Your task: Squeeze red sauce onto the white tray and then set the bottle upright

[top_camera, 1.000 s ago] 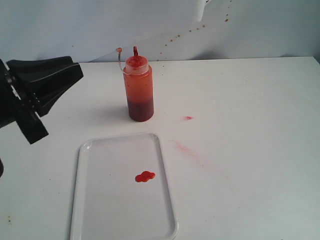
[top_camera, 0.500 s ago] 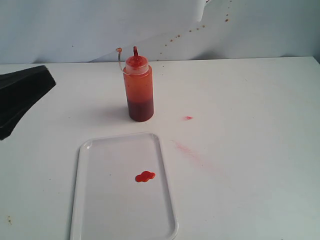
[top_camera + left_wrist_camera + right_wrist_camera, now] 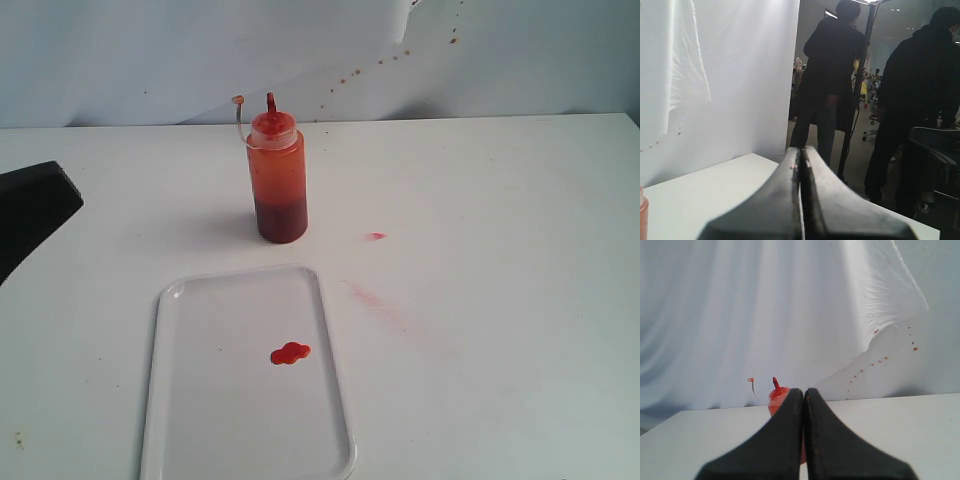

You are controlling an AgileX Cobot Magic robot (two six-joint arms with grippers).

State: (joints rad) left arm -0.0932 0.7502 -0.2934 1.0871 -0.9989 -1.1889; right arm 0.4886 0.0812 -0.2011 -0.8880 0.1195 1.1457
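Observation:
The bottle (image 3: 277, 175) stands upright on the white table behind the white tray (image 3: 200, 410), with its red nozzle up and its tethered cap hanging off to one side. A small blob of red sauce (image 3: 290, 353) lies on the tray. My left gripper (image 3: 72, 196) is at the left edge of the exterior view, well away from the bottle. In its wrist view the left gripper (image 3: 801, 150) is shut and empty, and the bottle (image 3: 642, 215) just shows at the frame edge. My right gripper (image 3: 804, 391) is shut on nothing, with the bottle (image 3: 777, 396) beyond it.
A faint pinkish smear (image 3: 378, 300) and a small red spot (image 3: 376, 236) mark the table to the right of the tray. A white cloth backdrop (image 3: 200, 50) with red specks hangs behind. Two people (image 3: 832, 75) stand past the table's far edge.
My left gripper has pulled back to the left, so only its tip remains in the exterior view, and its jaws have shut. The bottle, tray and sauce have not moved.

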